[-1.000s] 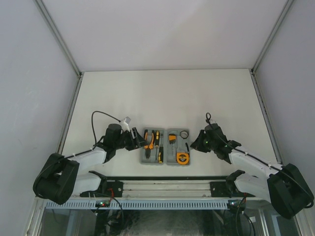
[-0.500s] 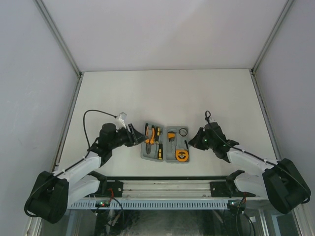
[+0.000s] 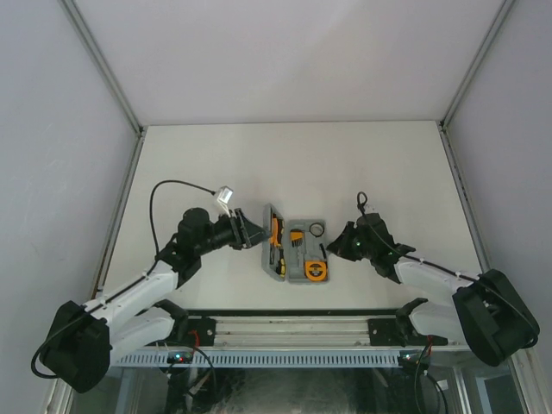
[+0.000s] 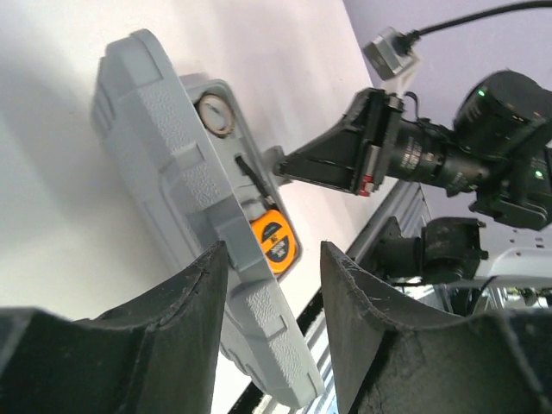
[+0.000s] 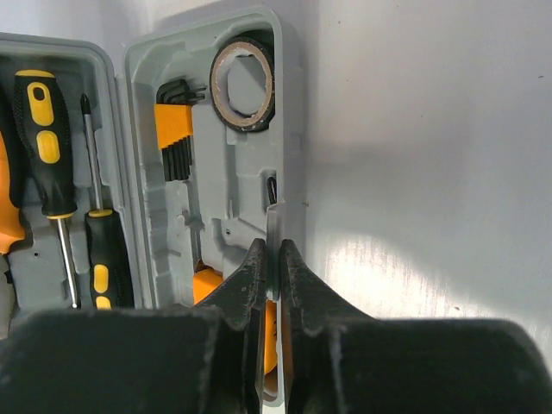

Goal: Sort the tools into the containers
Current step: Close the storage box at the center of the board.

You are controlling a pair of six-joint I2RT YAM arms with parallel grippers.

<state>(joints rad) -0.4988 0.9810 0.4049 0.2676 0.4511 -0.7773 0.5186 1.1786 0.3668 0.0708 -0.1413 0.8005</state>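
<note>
On the right wrist camera I get only a sliver of tape measure [image 5: 210, 283] behind the right gripper [image 5: 274, 250], and the frame edge cuts off the pliers [image 5: 5, 203]. From the left wrist, the raised half of the case [image 4: 164, 172] hides its contents.

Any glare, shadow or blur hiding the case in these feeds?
Right wrist: bright glare patch on the white table beside the grey plastic tool case, black-and-yellow screwdrivers sharp. Left wrist: the case throws soft shadow on the table. Top view: even light, case small.

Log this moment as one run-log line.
tool case: left half tilted up | left claw: open, at raised half | right claw: shut on right rim
</note>
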